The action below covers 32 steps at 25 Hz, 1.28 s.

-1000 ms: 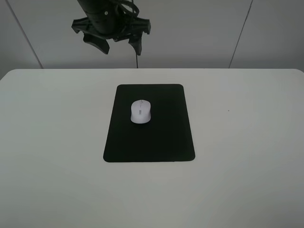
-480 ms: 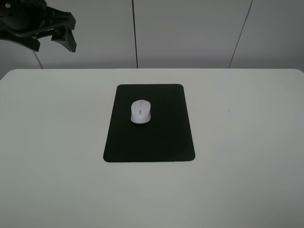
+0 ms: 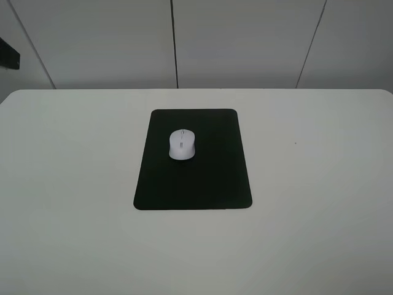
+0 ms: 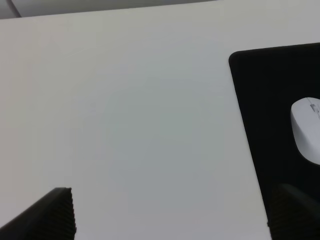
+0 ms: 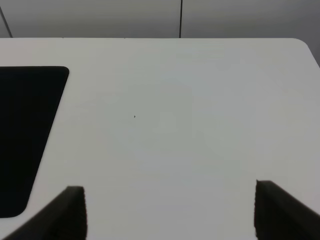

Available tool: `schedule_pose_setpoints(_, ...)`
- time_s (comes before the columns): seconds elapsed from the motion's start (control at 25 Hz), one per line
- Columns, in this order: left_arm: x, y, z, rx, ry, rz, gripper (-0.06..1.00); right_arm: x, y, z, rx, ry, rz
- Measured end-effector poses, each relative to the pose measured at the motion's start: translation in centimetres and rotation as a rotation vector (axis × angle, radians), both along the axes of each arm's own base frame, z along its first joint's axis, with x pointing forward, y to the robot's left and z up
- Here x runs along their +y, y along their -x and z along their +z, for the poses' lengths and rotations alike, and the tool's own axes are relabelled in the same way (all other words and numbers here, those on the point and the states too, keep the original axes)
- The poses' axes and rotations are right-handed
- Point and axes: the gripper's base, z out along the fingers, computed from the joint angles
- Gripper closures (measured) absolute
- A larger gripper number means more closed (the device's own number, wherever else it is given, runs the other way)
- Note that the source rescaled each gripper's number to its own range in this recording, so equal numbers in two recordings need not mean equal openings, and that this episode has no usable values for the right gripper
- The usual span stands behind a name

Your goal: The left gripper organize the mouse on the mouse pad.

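Note:
The white mouse (image 3: pixel 182 144) lies on the upper middle of the black mouse pad (image 3: pixel 192 178), its scroll wheel towards the far side. In the exterior view only a black sliver of the left arm (image 3: pixel 7 55) shows at the left edge. In the left wrist view my left gripper (image 4: pixel 172 214) is open and empty over bare table, its fingertips (image 4: pixel 52 215) spread wide. The mouse (image 4: pixel 307 131) and the mouse pad (image 4: pixel 272 100) sit off to one side of it. My right gripper (image 5: pixel 170 212) is also open and empty, with a corner of the pad (image 5: pixel 25 135) in its view.
The pad rests in the middle of a white table (image 3: pixel 319 196). Grey wall panels (image 3: pixel 245 43) stand behind the table's far edge. A tiny dark speck (image 3: pixel 295 144) marks the tabletop right of the pad.
The left arm has swung from above the pad's far end to the left, almost out of the exterior view. The mouse and the pad have not moved.

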Motion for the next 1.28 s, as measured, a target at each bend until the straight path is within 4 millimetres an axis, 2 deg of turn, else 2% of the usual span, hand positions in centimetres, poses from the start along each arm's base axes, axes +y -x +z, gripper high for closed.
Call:
schedule_pose_setpoints(0.36,2.5,8.2,-1.0,-0.186,0.045,-0.003,-0.06,0.0,0.0,0.0,0.0,0.0,0.0)
schedule_pose_setpoints(0.6,3.7,12.1,-1.7,-0.273,0.049,-0.013,-0.06,0.0,0.0,0.0,0.0,0.0,0.0)
schedule_pose_setpoints(0.92,4.7,15.2,-3.1,-0.341,0.052,-0.02,-0.06,0.0,0.0,0.0,0.0,0.0,0.0)
schedule_pose_setpoints(1.04,4.8,15.8,-4.4,-0.365,0.057,-0.02,-0.06,0.0,0.0,0.0,0.0,0.0,0.0)
schedule_pose_setpoints(1.28,5.1,16.9,-4.6,-0.462,0.086,-0.021,-0.06,0.0,0.0,0.0,0.0,0.0,0.0)
